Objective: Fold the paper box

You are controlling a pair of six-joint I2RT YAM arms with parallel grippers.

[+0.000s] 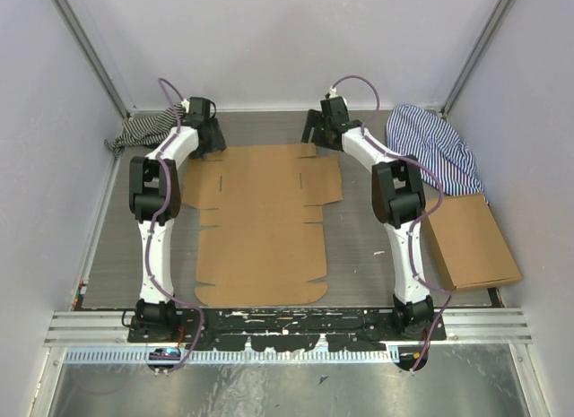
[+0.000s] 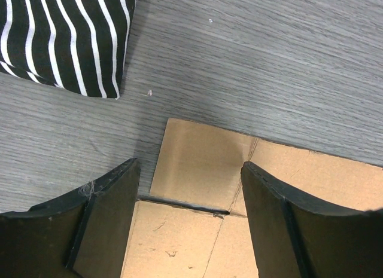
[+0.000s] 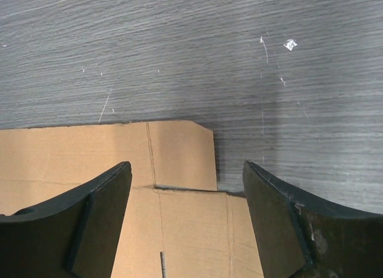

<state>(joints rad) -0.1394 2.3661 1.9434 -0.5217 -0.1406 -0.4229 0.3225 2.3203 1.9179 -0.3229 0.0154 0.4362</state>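
Observation:
The paper box (image 1: 263, 224) is a flat brown die-cut sheet with flaps and slits, lying unfolded in the middle of the grey table. My left gripper (image 1: 212, 137) is open over its far left corner flap (image 2: 200, 164), with nothing between the jaws. My right gripper (image 1: 318, 130) is open over its far right corner flap (image 3: 179, 155), also empty. Both hover just above the sheet's far edge.
A black-and-white striped cloth (image 1: 143, 130) (image 2: 66, 39) lies at the far left, close to the left gripper. A blue striped cloth (image 1: 432, 148) lies at the far right. A smooth plain cardboard rectangle (image 1: 468, 240) lies right of the right arm. Walls enclose the table.

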